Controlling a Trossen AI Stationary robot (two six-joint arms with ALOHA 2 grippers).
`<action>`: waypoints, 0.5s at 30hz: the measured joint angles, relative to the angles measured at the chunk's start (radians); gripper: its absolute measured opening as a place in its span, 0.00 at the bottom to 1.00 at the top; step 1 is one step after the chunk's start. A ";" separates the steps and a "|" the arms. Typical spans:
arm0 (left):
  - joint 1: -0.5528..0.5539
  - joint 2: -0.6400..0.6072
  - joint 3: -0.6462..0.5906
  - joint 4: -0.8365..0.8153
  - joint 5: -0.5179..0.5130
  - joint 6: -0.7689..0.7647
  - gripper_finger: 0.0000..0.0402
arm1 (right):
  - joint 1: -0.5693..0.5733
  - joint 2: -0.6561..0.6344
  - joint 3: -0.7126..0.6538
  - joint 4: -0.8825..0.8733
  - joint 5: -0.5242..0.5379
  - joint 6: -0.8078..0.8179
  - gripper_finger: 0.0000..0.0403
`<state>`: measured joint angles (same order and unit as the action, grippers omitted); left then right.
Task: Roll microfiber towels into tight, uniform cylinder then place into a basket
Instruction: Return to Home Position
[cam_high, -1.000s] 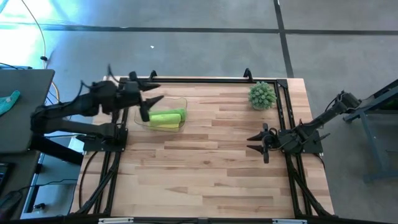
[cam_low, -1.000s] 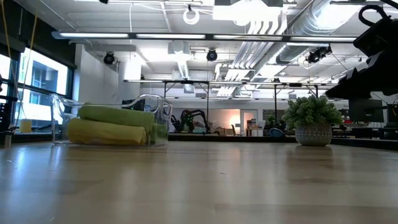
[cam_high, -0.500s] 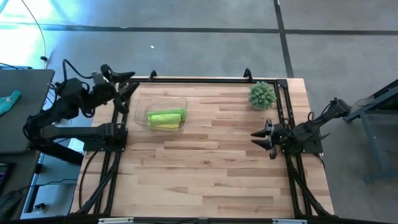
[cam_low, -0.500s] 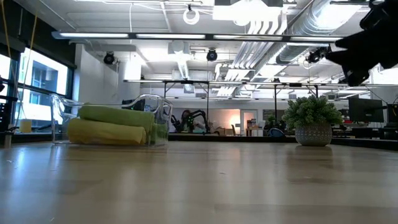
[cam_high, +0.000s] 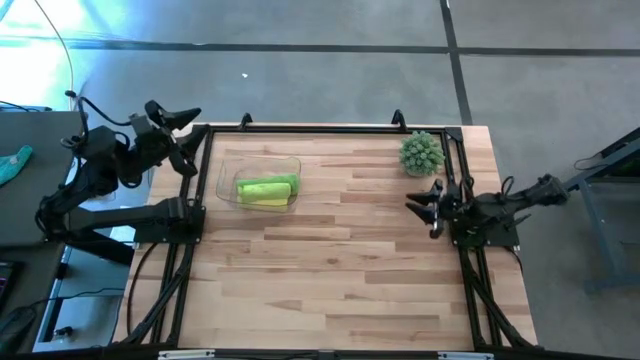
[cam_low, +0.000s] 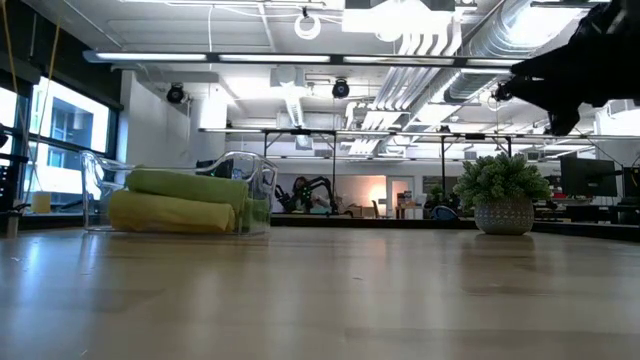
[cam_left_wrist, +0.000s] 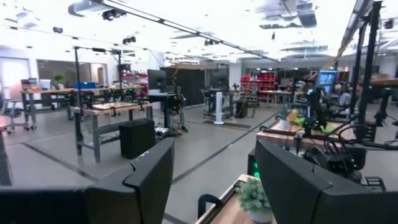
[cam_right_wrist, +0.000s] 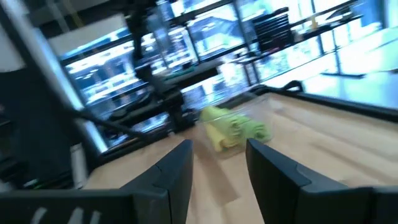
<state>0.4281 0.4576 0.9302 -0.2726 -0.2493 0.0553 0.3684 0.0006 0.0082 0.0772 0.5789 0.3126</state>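
**Rolled towels in the basket, both jaws empty**

Nearest us, the wooden surface (cam_high: 340, 280) lay bare. Farther in, at its right edge, the right arm (cam_high: 492, 212) was raised over its mount. The right jaws pointed in across the boards toward the basket. In the right wrist view they stood partly open with nothing between them.

Beyond that, toward the far left corner, the basket (cam_high: 226, 172) sat flat on the surface with its long side running left to right. The microfiber towels (cam_high: 268, 190) lay inside it as rolls. Their long axes followed the basket's long side, with the ends facing the left and right edges of the surface. From surface height we saw a lime green roll (cam_low: 190, 184) resting on top of a yellow roll (cam_low: 168, 212). More green showed just beside them at the right end, but we could not tell how that piece lay.

The left arm (cam_high: 105, 170) was off the left edge near the far corner, well apart from the basket. The left jaws were raised, well open and empty.

A spiky green plant (cam_high: 422, 153) in a pot stood near the far right corner. Off the surface to the left, a teal cloth (cam_high: 14, 162) lay on a dark side table (cam_high: 40, 200).
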 joint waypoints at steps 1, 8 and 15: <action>0.006 0.000 0.000 0.000 0.000 0.000 0.53 | -0.028 0.000 0.000 0.000 0.000 0.000 0.35; 0.051 0.000 0.000 0.000 0.000 0.000 0.53 | -0.244 0.000 0.000 0.000 0.000 0.000 0.35; 0.084 0.000 0.000 0.000 0.000 0.000 0.53 | -0.449 0.000 0.000 0.000 0.000 0.000 0.35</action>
<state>0.5121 0.4576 0.9302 -0.2726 -0.2493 0.0555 -0.0808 0.0010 0.0082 0.0772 0.5789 0.3125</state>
